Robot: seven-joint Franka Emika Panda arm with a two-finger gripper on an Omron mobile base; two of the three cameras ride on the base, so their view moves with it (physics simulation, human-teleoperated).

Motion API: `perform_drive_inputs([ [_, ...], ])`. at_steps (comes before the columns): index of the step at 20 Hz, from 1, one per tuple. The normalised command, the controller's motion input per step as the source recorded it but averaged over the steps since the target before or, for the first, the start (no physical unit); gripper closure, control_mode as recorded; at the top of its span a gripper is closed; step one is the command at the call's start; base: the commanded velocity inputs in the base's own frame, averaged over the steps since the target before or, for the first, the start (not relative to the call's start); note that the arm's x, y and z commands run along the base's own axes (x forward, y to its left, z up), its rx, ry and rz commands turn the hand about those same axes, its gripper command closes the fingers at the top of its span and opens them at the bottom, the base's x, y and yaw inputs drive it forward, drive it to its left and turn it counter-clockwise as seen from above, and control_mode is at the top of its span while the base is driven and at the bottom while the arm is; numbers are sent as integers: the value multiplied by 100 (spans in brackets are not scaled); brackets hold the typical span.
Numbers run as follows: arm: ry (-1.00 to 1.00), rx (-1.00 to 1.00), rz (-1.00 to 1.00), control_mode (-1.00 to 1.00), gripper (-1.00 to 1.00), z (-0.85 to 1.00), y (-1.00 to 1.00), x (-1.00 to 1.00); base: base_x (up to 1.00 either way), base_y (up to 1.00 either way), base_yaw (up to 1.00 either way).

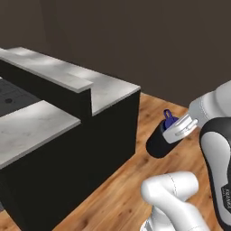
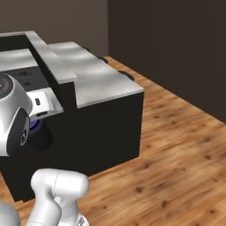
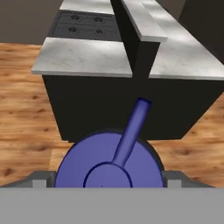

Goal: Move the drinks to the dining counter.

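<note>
One wide black bottle with a blue cap [image 1: 159, 140] is clamped between the fingers of the white two-finger gripper [image 1: 179, 128], whose jaws stand wide around the bottle's body. The bottle is carried in the air above the wooden plank floor [image 1: 122, 189], tilted, just beside the end of the dark-based counter. In the hand view the blue cap [image 3: 109, 162] faces the camera. The white grey-veined marble dining counter slab [image 1: 110, 90] lies ahead, alongside a higher marble ledge [image 1: 49, 70].

Glossy white rounded arm [image 1: 173, 191] with black joint segments, small grey lettering
</note>
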Motion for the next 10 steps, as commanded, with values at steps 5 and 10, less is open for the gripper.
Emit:
perform_drive_inputs([
  [5, 0, 0, 0, 100, 100, 0, 0, 0, 94, -76, 17],
  [10, 0, 0, 0, 100, 100, 0, 0, 0, 96, 48, 1],
])
